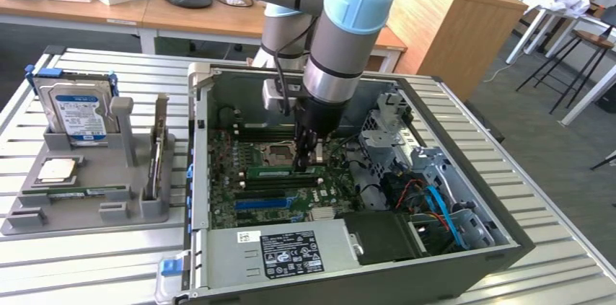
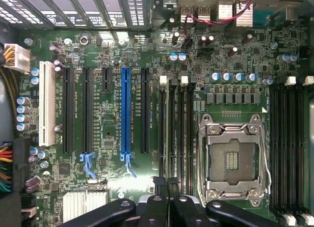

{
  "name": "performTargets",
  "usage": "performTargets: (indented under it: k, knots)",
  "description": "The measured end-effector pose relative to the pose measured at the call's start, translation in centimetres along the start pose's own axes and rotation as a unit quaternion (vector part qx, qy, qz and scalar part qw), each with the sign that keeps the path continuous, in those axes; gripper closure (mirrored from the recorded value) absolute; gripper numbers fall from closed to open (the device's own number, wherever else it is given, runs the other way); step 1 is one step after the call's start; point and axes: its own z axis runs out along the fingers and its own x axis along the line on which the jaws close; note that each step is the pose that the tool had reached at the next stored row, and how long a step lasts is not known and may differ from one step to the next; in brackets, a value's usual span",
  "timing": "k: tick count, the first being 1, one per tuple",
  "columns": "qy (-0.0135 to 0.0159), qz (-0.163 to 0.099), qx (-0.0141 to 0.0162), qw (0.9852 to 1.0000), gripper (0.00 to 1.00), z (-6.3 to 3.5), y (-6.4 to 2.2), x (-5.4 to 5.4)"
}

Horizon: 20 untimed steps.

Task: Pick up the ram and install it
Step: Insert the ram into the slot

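The ram [image 1: 274,171] stands on edge in the memory slots of the open computer case [image 1: 481,247], between the processor socket [image 1: 279,152] and the long card slots [image 1: 274,188]. Your hand [image 1: 306,162] reaches down onto it from above. Its fingers [image 2: 159,187] are drawn together at the stick's top edge, but you can't tell whether they actually pinch it. On the desk [image 1: 97,269], at the exterior view's left, a grey tray [image 1: 86,213] carries the hard drive [image 1: 79,114].
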Motion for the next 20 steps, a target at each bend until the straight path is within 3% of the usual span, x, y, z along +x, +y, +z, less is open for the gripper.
performTargets:
  k: [20]
  knots:
    - [0.0001,0.000,-0.0001,1.0000,0.88,0.73,-0.03,0.03]
